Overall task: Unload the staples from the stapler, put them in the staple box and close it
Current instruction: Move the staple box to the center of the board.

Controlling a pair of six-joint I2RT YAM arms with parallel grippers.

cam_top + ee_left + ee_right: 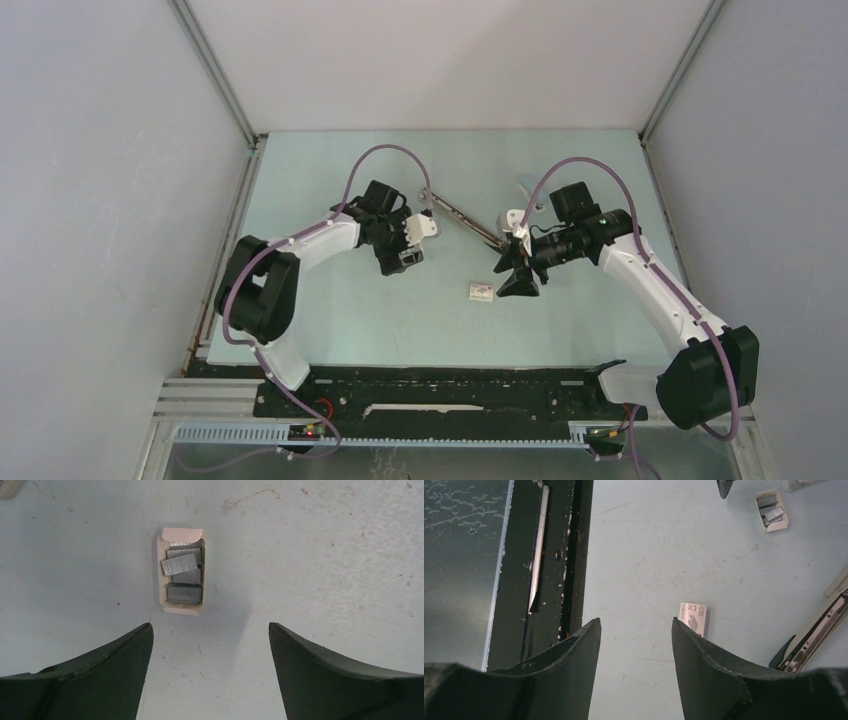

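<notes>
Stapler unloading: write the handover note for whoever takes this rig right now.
Left gripper: open, empty, hovering just short of the small tray.
Right gripper: open, empty, over the table, beside a small white box.
Staples: several strips lie loose in the tray.
Stapler: lies opened out on the table between the arms.
Done: strips are in the tray.
Left: the magazine's contents cannot be made out. Check it and move any strip found there.
</notes>
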